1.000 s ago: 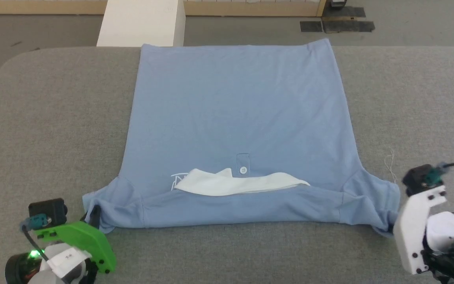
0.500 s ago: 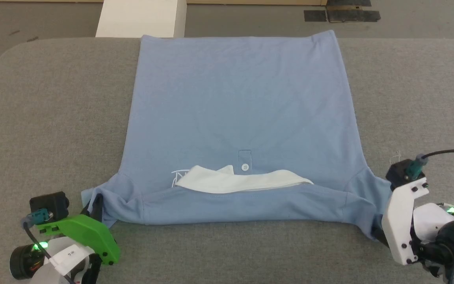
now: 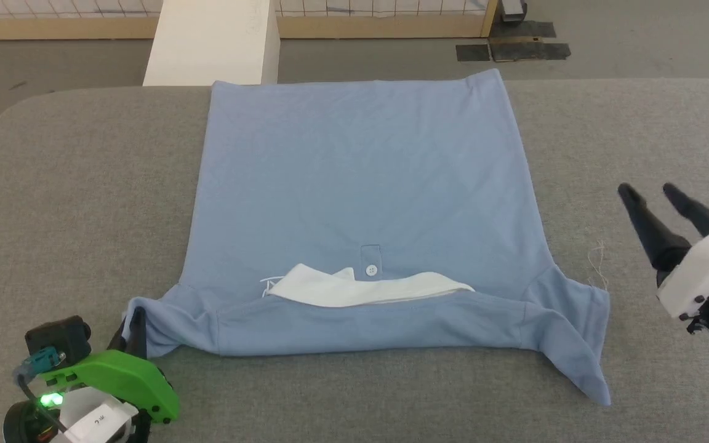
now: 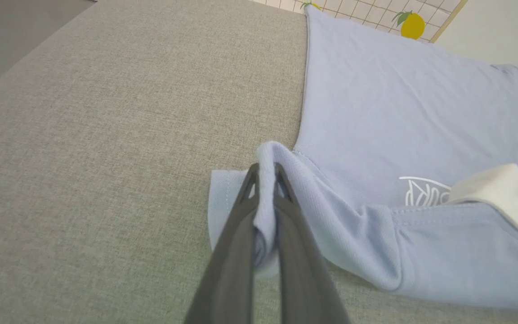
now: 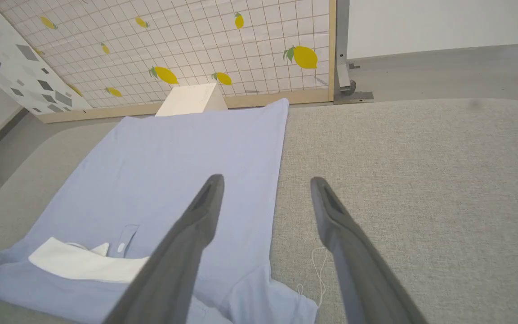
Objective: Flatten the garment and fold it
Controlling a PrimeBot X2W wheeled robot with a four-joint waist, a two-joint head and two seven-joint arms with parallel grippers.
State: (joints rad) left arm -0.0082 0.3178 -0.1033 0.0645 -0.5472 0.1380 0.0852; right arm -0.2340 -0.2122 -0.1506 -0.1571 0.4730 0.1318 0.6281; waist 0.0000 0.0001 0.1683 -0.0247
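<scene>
Where the shirt point(image 3: 360, 184) lies: spread on the grey surface point(image 3: 71, 184) between both pincers, collar point(image 3: 360, 289) at their near side, hem at the far edge.
Left pincer point(image 4: 265, 173): clenched on a bunched fold of the left sleeve point(image 3: 170, 320).
Right pincer point(image 3: 647, 192): released, fingers wide apart, off the cloth, beside the right sleeve point(image 3: 576, 332).
Thread point(image 3: 597, 264): loose on the surface between right sleeve and right pincer.
Box point(image 3: 213, 43): white, past the hem.

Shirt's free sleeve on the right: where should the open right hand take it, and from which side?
Probably pinch the sleeve at its outer hem, coming from the right, low over the table. That edge lies free and flat, nearest the right hand.
</scene>
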